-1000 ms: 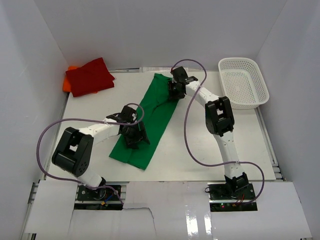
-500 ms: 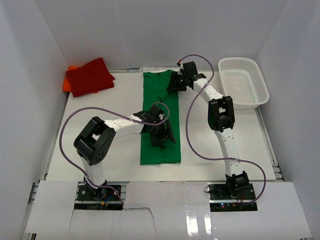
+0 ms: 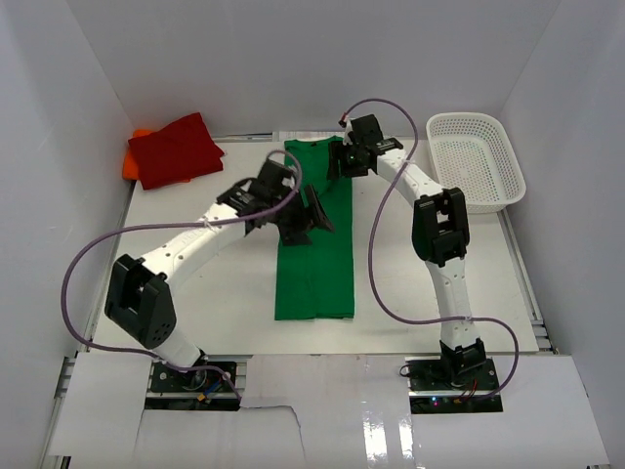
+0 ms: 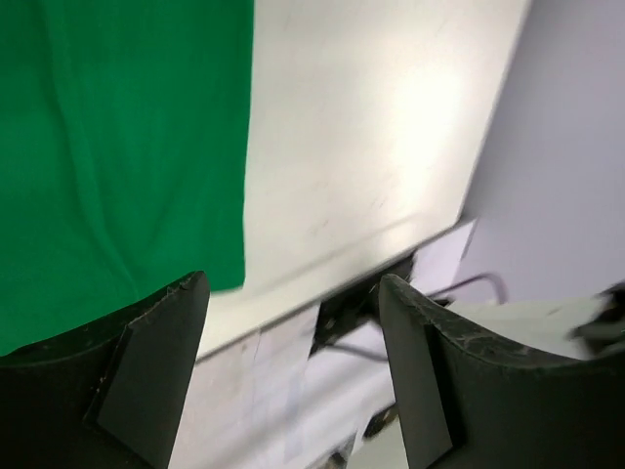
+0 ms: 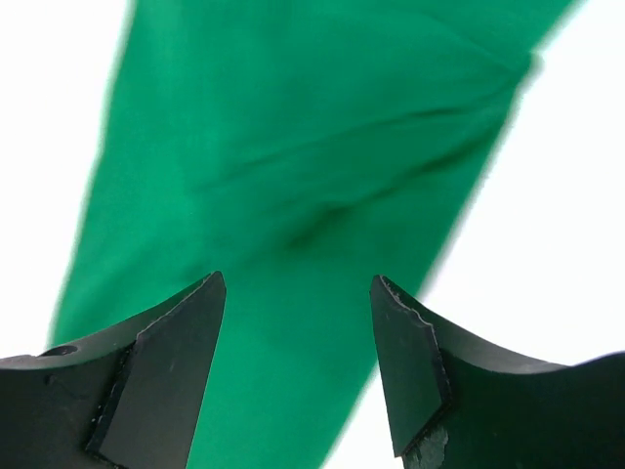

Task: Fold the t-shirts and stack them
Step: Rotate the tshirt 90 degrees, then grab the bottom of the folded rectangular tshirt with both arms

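The bright green t-shirt lies folded into a long strip down the middle of the table, also in the left wrist view and the right wrist view. The red t-shirt lies folded at the far left on the orange t-shirt, of which only an edge shows. My left gripper is open and empty above the strip's middle, and its wrist view looks toward the near table edge. My right gripper is open and empty over the strip's far end.
A white mesh basket stands at the far right. White walls enclose the table on three sides. The purple cables loop over the table beside both arms.
My left arm has swung up above the shirt's middle. The green shirt went from a diagonal lie to a straight strip. Both grippers have let go.
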You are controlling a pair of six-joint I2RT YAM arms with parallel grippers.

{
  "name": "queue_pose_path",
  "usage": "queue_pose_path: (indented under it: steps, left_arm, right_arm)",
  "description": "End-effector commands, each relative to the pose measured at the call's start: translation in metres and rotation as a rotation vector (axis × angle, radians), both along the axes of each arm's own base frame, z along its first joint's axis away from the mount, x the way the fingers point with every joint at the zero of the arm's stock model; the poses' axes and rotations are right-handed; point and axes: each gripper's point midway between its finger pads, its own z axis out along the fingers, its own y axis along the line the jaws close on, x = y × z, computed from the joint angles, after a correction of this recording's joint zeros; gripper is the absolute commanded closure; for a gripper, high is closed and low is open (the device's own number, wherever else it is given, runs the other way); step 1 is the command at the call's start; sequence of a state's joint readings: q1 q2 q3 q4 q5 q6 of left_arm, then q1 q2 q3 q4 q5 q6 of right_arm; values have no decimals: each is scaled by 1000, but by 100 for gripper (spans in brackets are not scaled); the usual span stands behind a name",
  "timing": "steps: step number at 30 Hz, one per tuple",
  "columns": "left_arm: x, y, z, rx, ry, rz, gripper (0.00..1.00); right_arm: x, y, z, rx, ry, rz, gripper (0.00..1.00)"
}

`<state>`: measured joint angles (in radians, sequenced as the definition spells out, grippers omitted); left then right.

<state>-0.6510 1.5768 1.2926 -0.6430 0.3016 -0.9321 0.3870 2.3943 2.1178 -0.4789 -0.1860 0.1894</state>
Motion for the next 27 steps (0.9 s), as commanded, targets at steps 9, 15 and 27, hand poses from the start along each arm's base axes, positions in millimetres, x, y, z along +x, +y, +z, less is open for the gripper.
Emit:
queue_pose_path:
  steps: [9,15,27]
  left_arm:
    - [196,127,-10,46,-125,301,21]
    - [255,116,-24,-9,-200,280,22]
    - [282,102,-35,-67,-283,236,22]
  right_arm:
    - [-60,61,29,-285,-118,99,37]
    - [-54,62,16,-434,-176,60,43]
    - [-30,47,5,-603,-279,10,42]
